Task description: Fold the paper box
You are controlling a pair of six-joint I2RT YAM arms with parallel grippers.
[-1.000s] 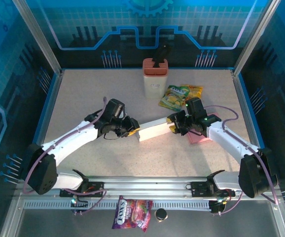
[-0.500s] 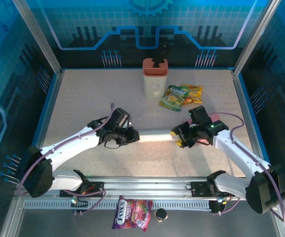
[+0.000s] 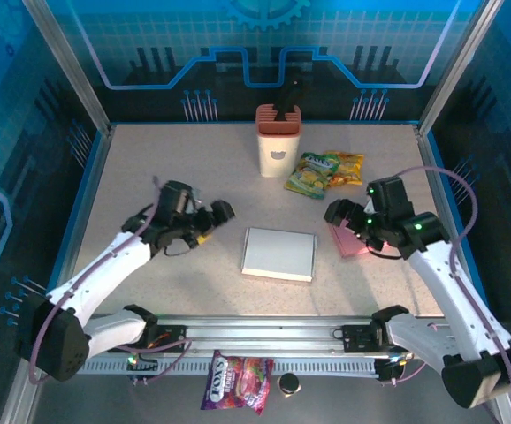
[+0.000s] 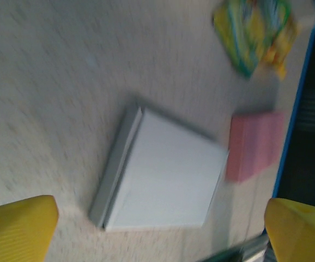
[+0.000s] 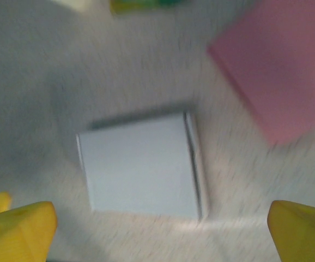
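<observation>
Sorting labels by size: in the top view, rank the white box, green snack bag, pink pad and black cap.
White box; green snack bag; pink pad, partly under the right arm, so unsure; black cap.

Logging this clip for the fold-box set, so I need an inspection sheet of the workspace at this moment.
Surface: speckled table, no spills seen.
Job's things: white paper box lying flat at the centre, touched by neither gripper.
Clutter: pink block right of the box; snack bags and pink-topped container at the back; candy bag in front of the arm bases.
Grippers: left gripper and right gripper both open, either side of the box, holding nothing.
Cables: purple cable looping off the right arm, clear of the box.
Surroundings: blue panelled enclosure; nothing else seen.
</observation>
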